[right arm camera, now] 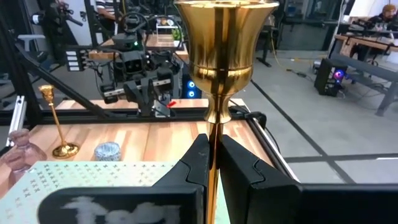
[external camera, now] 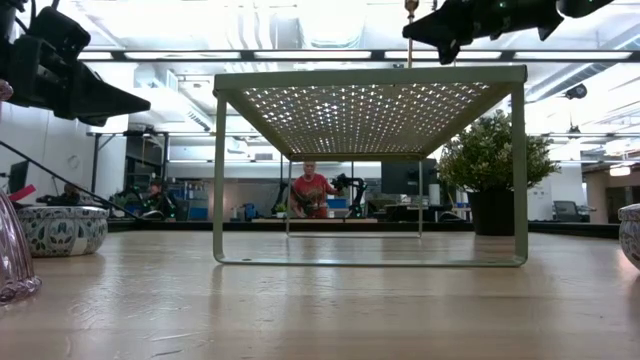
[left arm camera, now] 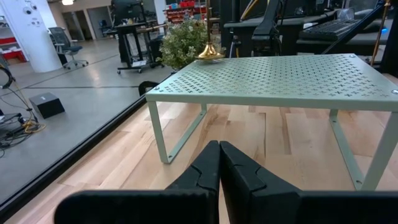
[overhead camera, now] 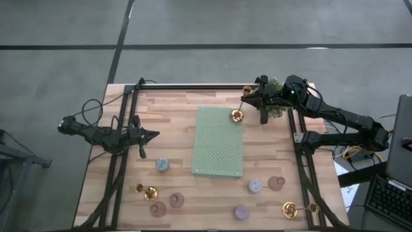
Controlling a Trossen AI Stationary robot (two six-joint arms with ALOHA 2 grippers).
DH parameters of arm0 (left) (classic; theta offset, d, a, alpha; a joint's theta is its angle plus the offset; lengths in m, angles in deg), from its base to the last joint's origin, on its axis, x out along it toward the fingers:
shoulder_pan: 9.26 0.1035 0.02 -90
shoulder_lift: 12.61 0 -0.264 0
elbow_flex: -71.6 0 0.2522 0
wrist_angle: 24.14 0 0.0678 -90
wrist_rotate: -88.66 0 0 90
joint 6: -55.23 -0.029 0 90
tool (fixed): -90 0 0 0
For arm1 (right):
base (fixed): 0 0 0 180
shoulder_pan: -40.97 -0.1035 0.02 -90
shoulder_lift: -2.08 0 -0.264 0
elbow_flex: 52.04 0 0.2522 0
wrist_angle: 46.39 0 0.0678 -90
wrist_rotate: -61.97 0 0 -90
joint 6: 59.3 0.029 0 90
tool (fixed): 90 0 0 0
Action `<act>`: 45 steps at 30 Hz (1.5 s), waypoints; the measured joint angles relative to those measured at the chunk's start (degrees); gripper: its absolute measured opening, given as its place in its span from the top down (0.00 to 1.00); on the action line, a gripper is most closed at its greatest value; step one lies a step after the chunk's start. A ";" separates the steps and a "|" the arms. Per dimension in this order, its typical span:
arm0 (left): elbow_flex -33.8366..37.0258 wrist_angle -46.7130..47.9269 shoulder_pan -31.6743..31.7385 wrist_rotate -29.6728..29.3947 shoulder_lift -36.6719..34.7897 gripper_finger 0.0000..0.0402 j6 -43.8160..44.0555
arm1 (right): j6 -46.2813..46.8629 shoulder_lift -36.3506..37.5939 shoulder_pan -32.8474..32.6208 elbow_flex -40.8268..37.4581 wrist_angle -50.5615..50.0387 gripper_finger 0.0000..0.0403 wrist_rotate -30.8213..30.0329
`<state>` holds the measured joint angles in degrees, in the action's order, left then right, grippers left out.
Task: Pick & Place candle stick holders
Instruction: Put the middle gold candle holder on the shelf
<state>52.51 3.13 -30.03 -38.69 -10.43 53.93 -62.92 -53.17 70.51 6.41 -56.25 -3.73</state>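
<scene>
**High view: right claw has the tall gold holder pinched over the rack corner**

High view shows the right claw out over the far right corner of the pale green perforated rack, and the tall gold candle stick holder has its round base right at that corner. In the right wrist view the fingers are squeezed in on the thin stem, cup sticking up above them. Can't tell if the base actually sits on the rack or just hangs above it.

Left claw sits off to the left of the rack over the wooden surface, fingers pressed together with nothing in them, as the left wrist view shows.

The rest is scattered along the near side: a blue-grey cup, a short gold holder, two pink cups, a lavender one, another grey one, a pink one and a gold holder near the right corner. The potted plant is just beside the right claw.
</scene>
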 joint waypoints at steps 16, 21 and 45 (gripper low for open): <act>-0.01 0.00 0.01 0.02 0.01 0.97 0.00 | 0.31 -2.17 0.00 0.04 0.44 0.96 -0.04; 0.01 0.01 0.01 0.00 -0.01 0.97 0.00 | 1.64 -2.90 0.00 0.07 2.22 0.96 -0.04; -0.01 -0.01 -0.01 0.00 -0.01 0.97 0.00 | 2.13 -4.31 0.00 0.15 2.13 0.90 -0.11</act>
<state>52.50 3.12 -30.04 -38.68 -10.44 53.93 -60.79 -57.47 70.51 6.56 -54.12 -3.84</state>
